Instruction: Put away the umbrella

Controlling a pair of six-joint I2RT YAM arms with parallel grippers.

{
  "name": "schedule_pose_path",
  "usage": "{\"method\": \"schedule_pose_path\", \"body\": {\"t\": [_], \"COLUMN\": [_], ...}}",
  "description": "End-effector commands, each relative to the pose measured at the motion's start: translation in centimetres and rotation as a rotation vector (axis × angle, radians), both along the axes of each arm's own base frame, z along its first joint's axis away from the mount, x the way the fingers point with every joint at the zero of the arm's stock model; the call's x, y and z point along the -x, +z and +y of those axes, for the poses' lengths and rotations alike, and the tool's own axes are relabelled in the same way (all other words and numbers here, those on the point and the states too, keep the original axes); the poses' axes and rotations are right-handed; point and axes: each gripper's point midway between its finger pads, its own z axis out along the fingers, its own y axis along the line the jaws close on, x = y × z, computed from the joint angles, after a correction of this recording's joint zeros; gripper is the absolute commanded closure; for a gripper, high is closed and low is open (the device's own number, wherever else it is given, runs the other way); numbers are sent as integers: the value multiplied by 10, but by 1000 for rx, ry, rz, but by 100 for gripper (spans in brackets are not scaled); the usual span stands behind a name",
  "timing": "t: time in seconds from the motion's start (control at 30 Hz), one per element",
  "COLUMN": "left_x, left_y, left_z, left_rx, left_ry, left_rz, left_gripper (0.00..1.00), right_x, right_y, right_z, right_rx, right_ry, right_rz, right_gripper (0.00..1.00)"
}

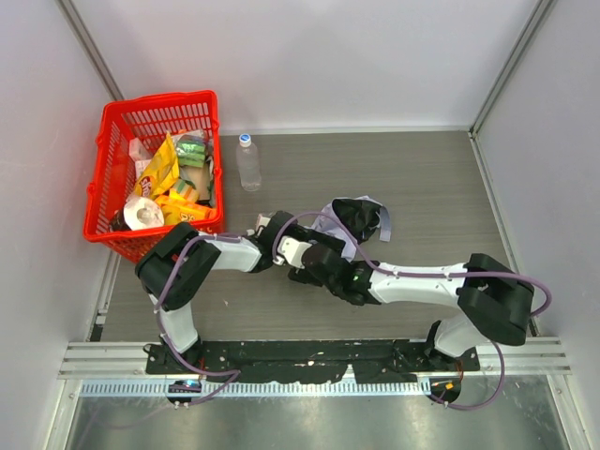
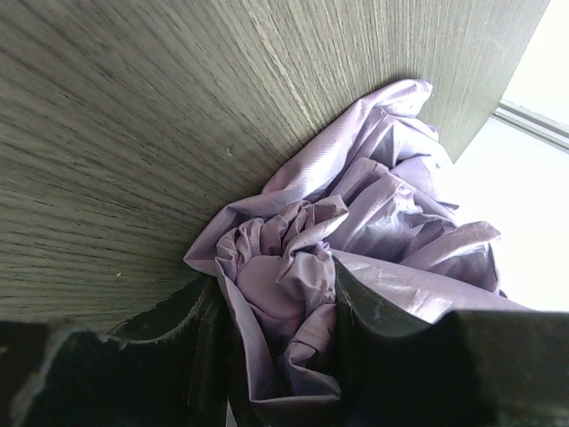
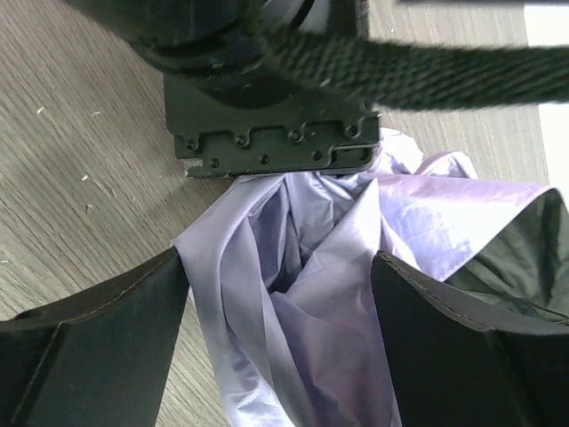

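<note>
The umbrella [image 1: 361, 218] lies crumpled mid-table, pale lavender fabric with a dark underside. Both arms meet at its near-left end. In the left wrist view, bunched lavender fabric [image 2: 284, 276] is squeezed between the dark fingers [image 2: 191, 356], and my left gripper [image 2: 280, 342] is shut on it. In the right wrist view, a thick fold of the umbrella [image 3: 302, 311] fills the gap and touches both fingers [image 3: 124, 329], so my right gripper [image 3: 280, 338] is shut on it. The left gripper's body [image 3: 276, 133] sits just beyond. Shaft and handle are hidden. From above, the left gripper [image 1: 300, 246] and right gripper [image 1: 317, 262] almost touch.
A red basket [image 1: 96, 178] full of snack packs stands at the back left. A clear plastic bottle [image 1: 248, 164] stands upright just right of it. White walls close in the table on the left, back and right.
</note>
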Motion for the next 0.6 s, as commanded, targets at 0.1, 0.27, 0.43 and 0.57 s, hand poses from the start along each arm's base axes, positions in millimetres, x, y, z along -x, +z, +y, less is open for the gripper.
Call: {"method": "schedule_pose_path", "body": {"t": [0.1,0.27,0.43,0.57], "left_x": [38,38,39,39], "left_y": [-50,-52,-49,-47], "left_z": [31,31,31,33], "left_rx": [-179,-183,-177,-180], "left_ry": [-49,-53,-48,-38], "left_rz": [161,166,168,164], "left_gripper": [100,100,100,100], "right_x": [9,42,23,-14], "right_y": [47,81,51,31], "right_z": [-22,16,27,17], "right_rx": [-50,-312,-197,-160], "right_ry": [-104,25,35,-21], "right_rz": [31,134,100,55], "right_gripper": [19,18,17,17]}}
